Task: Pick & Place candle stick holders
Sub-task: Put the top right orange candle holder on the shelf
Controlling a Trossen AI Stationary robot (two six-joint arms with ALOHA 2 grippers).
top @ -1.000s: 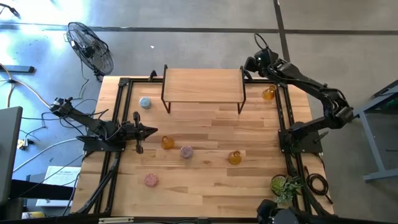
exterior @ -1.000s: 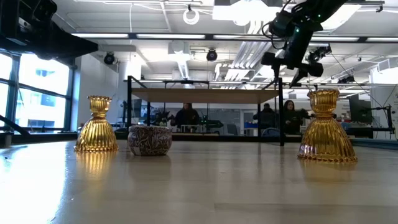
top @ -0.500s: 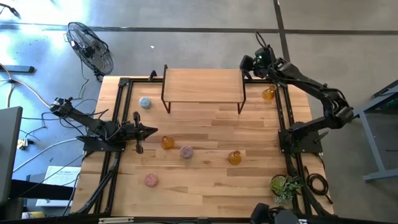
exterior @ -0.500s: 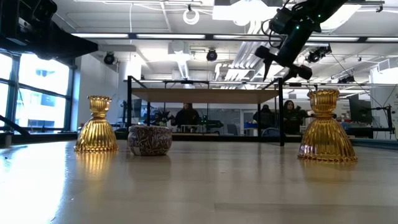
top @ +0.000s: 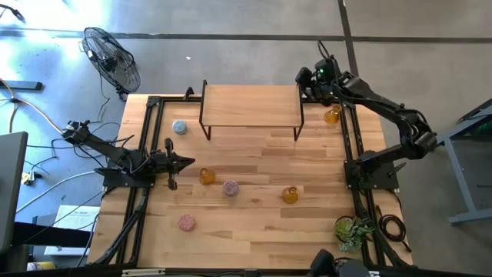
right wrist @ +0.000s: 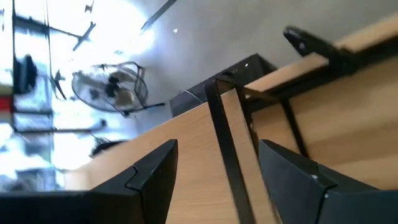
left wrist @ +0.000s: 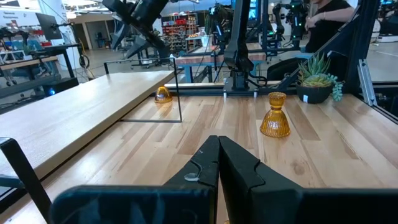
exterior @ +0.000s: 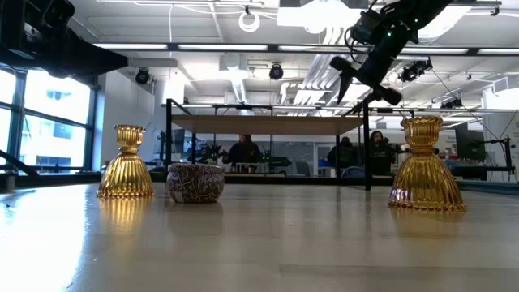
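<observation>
Six candle stick holders stand on their bases on the wooden table [top: 254, 231]. They are an amber one [top: 207, 176], a pink one [top: 230, 187], an amber one [top: 290, 195], a pink one [top: 186, 222], a pale blue one [top: 180, 128] and an amber one [top: 332, 115] right of the shelf [top: 250, 104]. My right gripper [top: 304, 77] hangs open and empty, high over the shelf's far right corner, slanting down [exterior: 362, 88]. My left gripper [top: 191, 161] waits shut at the table's left, level, close to the first amber holder.
The raised wooden shelf on black legs [exterior: 268, 123] stands at the table's far middle. A potted green plant [top: 352, 229] sits at the near right corner. Black frame rails [top: 350, 146] run along both sides. A fan [top: 111, 58] stands on the floor beyond the far left corner.
My right gripper has rolled and tipped at the wrist and swung a little toward the shelf's far right corner. Its fingers pointed nearly straight down a second ago and now slant. They stay open. No candle stick holder has moved.
</observation>
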